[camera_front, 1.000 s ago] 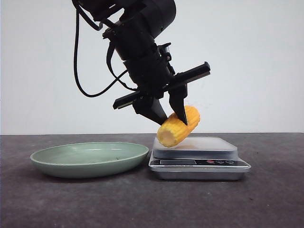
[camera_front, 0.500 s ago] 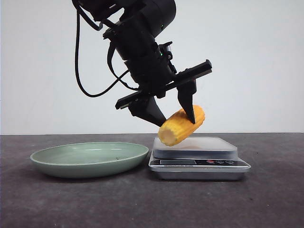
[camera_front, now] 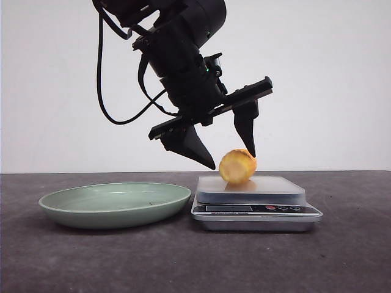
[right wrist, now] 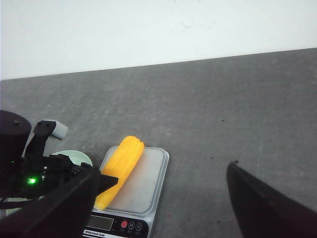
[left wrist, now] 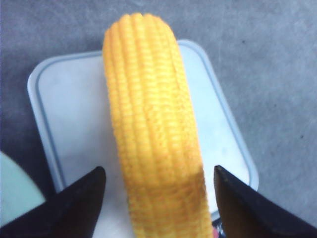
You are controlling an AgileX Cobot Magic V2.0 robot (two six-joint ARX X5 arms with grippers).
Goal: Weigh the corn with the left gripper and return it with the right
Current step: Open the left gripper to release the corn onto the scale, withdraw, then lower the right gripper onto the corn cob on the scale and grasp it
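Now my left black two-fingered claw point(camera_front: 233, 160) hangs spread over the short ribbed yellow corn cob point(camera_front: 237, 166), which lies on the silver digital kitchen scale point(camera_front: 256, 210). Best move, I judge: lift straight up, fingers wide, so nothing nudges the cob or loads the platform. My right claw point(right wrist: 163, 203) waits spread, well back. Dark grey surface point(camera_front: 342, 256); pale green shallow plate point(camera_front: 115, 203) just beside the scale; plain white wall point(camera_front: 330, 79) behind.

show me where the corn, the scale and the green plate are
corn point(camera_front: 237, 166), front view, its pale cut end
scale point(camera_front: 256, 209), front view, its front display panel
green plate point(camera_front: 116, 207), front view, its outer wall
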